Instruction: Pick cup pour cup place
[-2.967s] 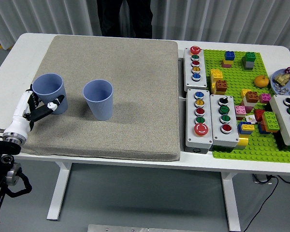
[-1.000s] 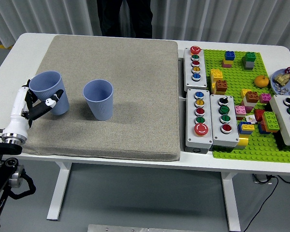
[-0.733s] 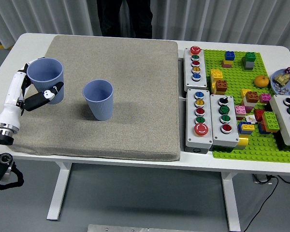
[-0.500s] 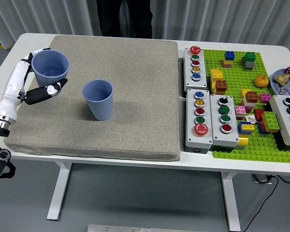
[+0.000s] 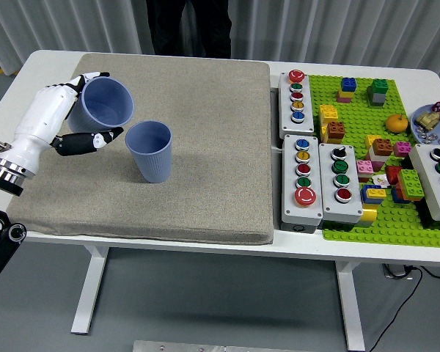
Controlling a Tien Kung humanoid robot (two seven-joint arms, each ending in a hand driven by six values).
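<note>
fingers of the white-shelled left hand (image 5: 59, 117) are clamped on a blue plastic cup (image 5: 103, 106), which is held above the grey fabric mat (image 5: 198, 147) near its left edge and tilted with its mouth turned rightward. a second blue plastic cup (image 5: 151, 150) is set upright just beside it. bare mat is seen stretching right to the grey button boxes (image 5: 302, 172) and green brick baseplate (image 5: 374, 147).

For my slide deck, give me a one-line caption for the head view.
Left hand tilts a blue cup toward the second blue cup standing on the grey mat.
</note>
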